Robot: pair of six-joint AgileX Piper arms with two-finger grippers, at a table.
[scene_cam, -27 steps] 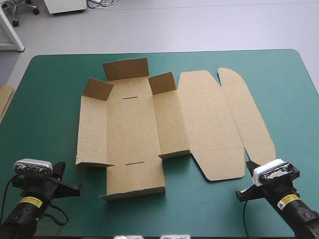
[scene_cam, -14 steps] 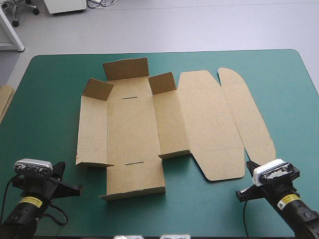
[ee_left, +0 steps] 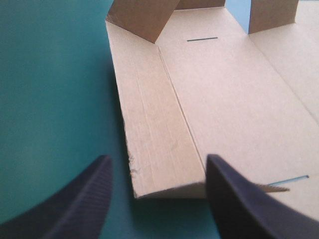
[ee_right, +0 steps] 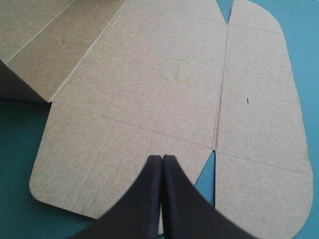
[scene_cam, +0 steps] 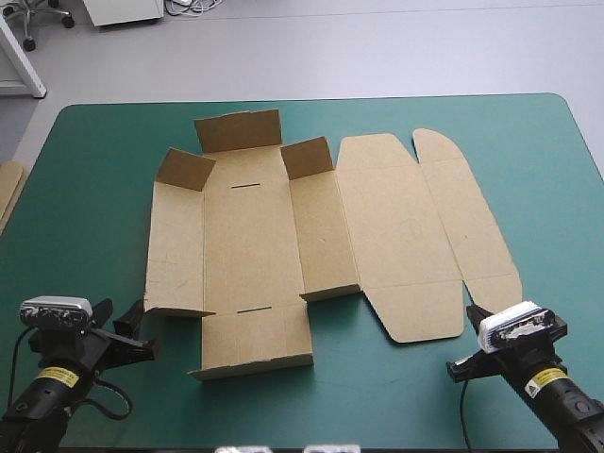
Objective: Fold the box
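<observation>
The left gripper [ee_left: 158, 167] is open, its two black fingers [ee_left: 75, 204] spread wide just above the teal-green table cover [scene_cam: 94, 189]. The near end of the box's left side panel [ee_left: 154, 129] lies just ahead of the gap between them. That end looks slightly lifted off the cover. Whether either finger touches the board cannot be told.

The right gripper [ee_right: 162, 158] is closed and holds nothing, its fingers pressed together into one pointed arch. The tip sits over the near edge of the lid panel [ee_right: 149, 94], beside the notch between two rounded tabs.

The box [scene_cam: 250, 236] is a cut sheet of brown board lying mostly flat in the middle of the table, between the two arms and a little beyond them. At its far end, three short end flaps [scene_cam: 238, 130] stand partly raised. The base panel has two thin slits [scene_cam: 247, 185], one near each end. The lid lies flat on the right.

The board shows no printing. The only marks are a faint drawn ring [ee_right: 174, 69] with a stroke inside it and a small dark mark, both on the lid. Each arm carries a small yellow label [scene_cam: 545, 382], with print too small to read.

More brown board [scene_cam: 8, 193] shows at the table's left edge.
</observation>
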